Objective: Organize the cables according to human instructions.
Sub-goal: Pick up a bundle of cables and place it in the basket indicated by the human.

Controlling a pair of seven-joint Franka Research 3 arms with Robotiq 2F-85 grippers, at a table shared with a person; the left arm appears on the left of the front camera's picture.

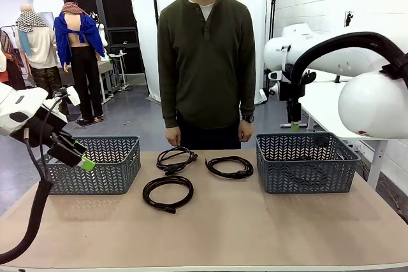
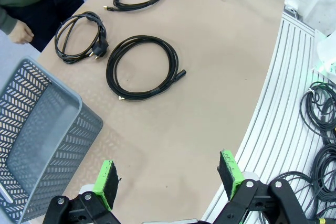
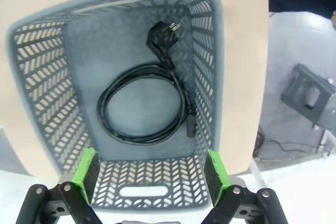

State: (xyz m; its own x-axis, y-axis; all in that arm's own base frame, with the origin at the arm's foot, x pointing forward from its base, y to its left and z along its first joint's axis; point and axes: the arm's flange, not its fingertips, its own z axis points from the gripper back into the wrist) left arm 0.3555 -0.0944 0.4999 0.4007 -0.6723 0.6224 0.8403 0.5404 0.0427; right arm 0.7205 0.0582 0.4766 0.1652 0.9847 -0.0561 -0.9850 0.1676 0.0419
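Lying mid-frame on the counter [image 1: 255, 227], three coiled cables [image 1: 169, 208] [image 1: 172, 167] [image 1: 237, 174], a fourth power cable [image 3: 164, 39] inside the right-hand grey basket [image 1: 306, 170], with left fingers [image 2: 107, 182] and right fingers [image 3: 86, 174] spread wide, pinching nothing.

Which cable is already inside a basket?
The coiled cable with the angled plug, lying in the grey basket on the robot's right. The other three cables lie on the table.
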